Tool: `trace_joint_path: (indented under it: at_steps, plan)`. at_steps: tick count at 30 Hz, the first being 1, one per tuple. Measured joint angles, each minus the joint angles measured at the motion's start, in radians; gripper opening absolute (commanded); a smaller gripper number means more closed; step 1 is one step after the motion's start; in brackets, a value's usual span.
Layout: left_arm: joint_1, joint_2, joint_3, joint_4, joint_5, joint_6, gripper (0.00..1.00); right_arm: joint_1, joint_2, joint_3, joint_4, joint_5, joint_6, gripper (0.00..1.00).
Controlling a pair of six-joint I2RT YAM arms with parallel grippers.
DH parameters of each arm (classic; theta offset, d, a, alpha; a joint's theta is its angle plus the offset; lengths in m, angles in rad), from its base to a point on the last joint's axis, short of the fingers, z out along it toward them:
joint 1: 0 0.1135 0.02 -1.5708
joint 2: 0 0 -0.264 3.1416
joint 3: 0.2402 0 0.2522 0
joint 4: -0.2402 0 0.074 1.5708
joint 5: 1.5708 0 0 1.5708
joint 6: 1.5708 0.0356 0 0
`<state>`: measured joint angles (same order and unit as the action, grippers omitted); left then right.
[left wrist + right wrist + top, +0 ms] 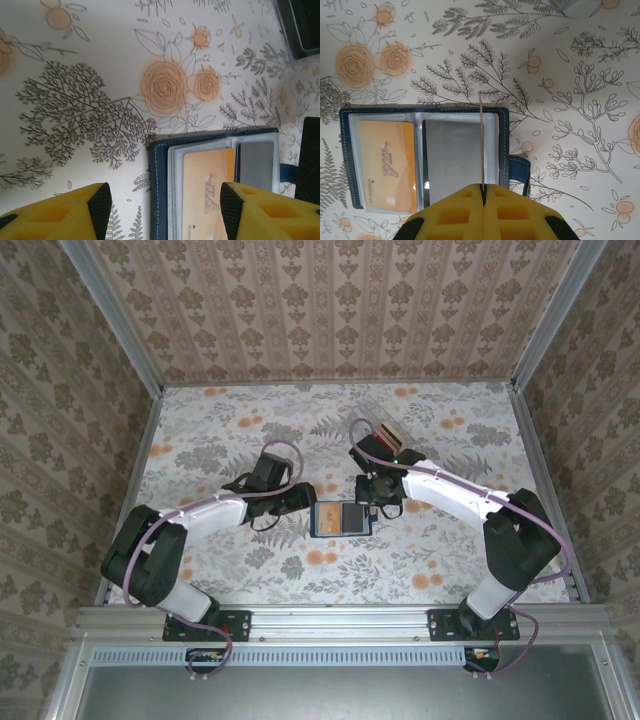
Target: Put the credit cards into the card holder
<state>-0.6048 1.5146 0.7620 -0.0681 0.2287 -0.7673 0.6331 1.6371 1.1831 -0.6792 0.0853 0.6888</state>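
1. Top external view.
   - Navy-blue rectangular folding card holder (pixel 342 518): lies open on the floral tabletop (pixel 250 420), between the two sets of jaws. The left jaws are just beside its left edge and the right jaws are over its far right corner.
   - Clear plastic box (pixel 385 430): stands beyond the right jaws.
   - Jaw state: cannot tell from here.
   - Hazard: both arms crowd one small item, so a further advance by either could knock the other.

2. Left wrist view.
   - Left jaws: wide apart, gripping nothing. The yellow pads (pixel 75 212) stand on either side of the card holder's left edge.
   - Orange-tan rectangular plastic card (pixel 205 190): sleeved, between the pads.
   - Dark grey rectangular card (pixel 256 165): apparently sleeved, ahead of the right-hand pad.
   - Contact between pad and holder: cannot tell.
   - Hazard: if it is not pinned, the card holder may slide or fold shut when pushed. If these jaws close, they could pinch a clear sleeve or block its mouth.

3. Right wrist view.
   - Right jaws: clamped on a thin rectangular plastic card (pixel 482 145), seen edge-on, colour unclear. It stands straight ahead of the jaws over the right-hand page of the card holder (pixel 503 135).
   - The grey card lies left of the held card, the orange card lies further left, and the navy closing tab (pixel 520 170) is to the right of the jaws.
   - Hazard: the held card may miss the sleeve opening and catch on the clear plastic, then buckle or twist in the grip. The sleeve below also looks occupied.
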Motion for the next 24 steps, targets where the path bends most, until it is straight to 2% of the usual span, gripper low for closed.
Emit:
trace_joint_path:
  at_steps: [10, 24]
  plan:
    - [-0.019, 0.040, -0.001, 0.000, 0.005, -0.004, 0.55, 0.000, 0.000, -0.076, 0.055, -0.007, 0.019, 0.00]
    - [-0.051, 0.110, -0.003, 0.017, 0.023, -0.025, 0.37, -0.019, -0.036, -0.169, 0.189, -0.075, 0.072, 0.00]
